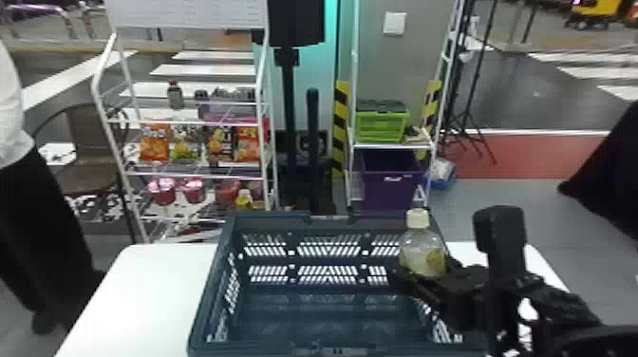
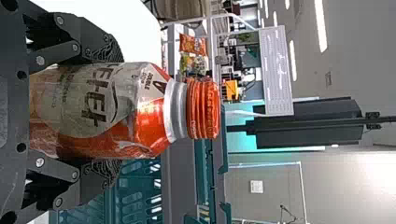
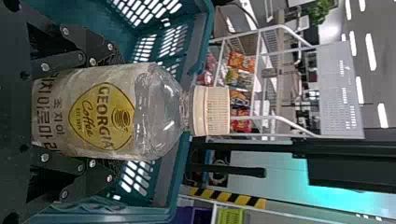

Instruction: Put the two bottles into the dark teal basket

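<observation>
The dark teal basket (image 1: 327, 349) stands on the white table with its inside in sight. At its right side, my right gripper (image 1: 422, 280) holds a clear bottle (image 1: 420, 249) upright by its lower part, over the basket's right wall. The right wrist view gives my right gripper (image 3: 107, 112) shut on this bottle (image 3: 159, 112), which has a cream cap and a yellow label. In the left wrist view, my left gripper (image 2: 107, 112) is shut on an orange-capped bottle (image 2: 149, 112) with a silver and orange body; the basket (image 2: 135, 191) lies beyond it.
The white table (image 1: 137, 294) extends left of the basket. Behind it stand a snack rack (image 1: 190, 123) and a shelf with a green crate (image 1: 382, 126) and a purple bin (image 1: 391, 183). A person stands at the far left.
</observation>
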Controlling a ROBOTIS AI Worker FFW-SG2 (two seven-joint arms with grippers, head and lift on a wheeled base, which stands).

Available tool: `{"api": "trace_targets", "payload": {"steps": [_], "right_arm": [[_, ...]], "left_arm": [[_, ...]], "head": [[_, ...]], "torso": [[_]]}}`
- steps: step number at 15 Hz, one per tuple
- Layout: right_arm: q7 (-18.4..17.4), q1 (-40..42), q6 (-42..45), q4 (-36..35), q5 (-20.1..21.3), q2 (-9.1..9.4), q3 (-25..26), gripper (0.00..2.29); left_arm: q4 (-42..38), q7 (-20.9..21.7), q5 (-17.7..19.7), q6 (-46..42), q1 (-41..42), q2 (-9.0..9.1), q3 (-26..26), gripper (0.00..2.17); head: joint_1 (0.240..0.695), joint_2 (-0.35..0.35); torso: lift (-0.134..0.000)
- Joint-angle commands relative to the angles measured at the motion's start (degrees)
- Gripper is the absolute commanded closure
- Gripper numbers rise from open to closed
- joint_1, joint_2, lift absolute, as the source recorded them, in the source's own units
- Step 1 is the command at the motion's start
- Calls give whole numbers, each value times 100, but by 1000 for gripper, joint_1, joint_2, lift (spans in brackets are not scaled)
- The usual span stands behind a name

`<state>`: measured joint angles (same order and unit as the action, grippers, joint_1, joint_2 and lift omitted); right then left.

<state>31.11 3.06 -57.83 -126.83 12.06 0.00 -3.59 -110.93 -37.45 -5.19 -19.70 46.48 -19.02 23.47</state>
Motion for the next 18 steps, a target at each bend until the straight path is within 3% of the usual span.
{"api": "trace_targets", "payload": {"steps": [1, 5, 15, 18], "right_arm": [[-18, -315, -120, 501, 60, 5, -98, 2290], [-97, -965, -981, 1187, -124, 5, -371, 2290], [-185, -1712, -1895, 2101, -828, 5, -476, 2287], [-185, -1765, -2089, 2118, -933, 5, -476, 2081]], "left_arm": [[46, 1, 18, -20, -7, 12, 0, 2148], [116, 1, 62, -20, -60, 30, 0, 2148], [195, 28, 220, -3, -200, 30, -18, 2148], [204, 28, 229, -20, -200, 30, -26, 2148]], "head": [[499, 0], [499, 0], [499, 0], [499, 0]], "torso": [[0], [0], [0], [0]]}}
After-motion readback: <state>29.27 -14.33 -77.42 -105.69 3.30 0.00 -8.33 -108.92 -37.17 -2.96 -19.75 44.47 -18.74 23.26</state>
